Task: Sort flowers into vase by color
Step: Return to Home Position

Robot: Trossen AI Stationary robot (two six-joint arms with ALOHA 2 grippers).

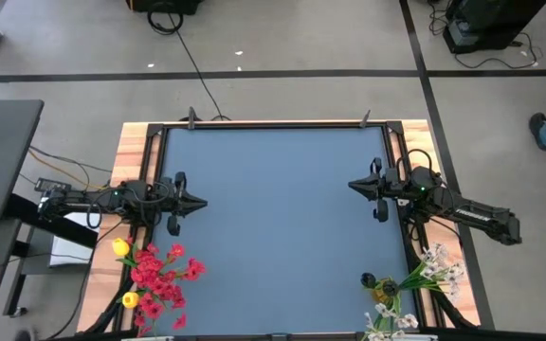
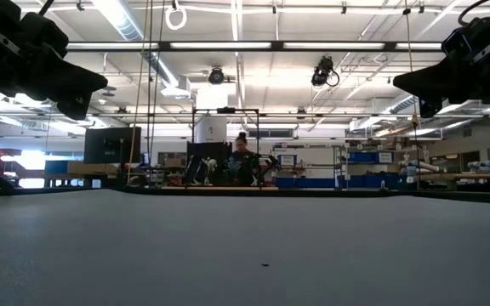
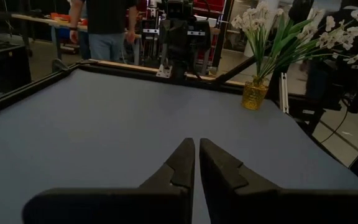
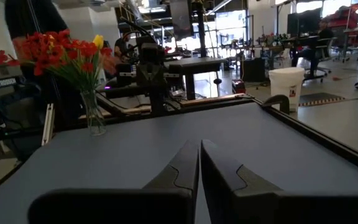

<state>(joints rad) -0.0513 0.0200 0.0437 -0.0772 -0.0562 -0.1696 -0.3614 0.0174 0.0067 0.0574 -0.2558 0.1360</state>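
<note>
Left gripper (image 1: 200, 202) mid-left, right gripper (image 1: 353, 186) mid-right: nearly closed, empty, parked clear, sorting judged done. Red flowers (image 1: 162, 277) lower left, white flowers (image 1: 436, 268) lower right.

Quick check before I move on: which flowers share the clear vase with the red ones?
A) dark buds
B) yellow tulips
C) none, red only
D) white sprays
B: a yellow tulip stands among the red blossoms in the clear vase; the white sprays sit in the separate amber vase.
</note>
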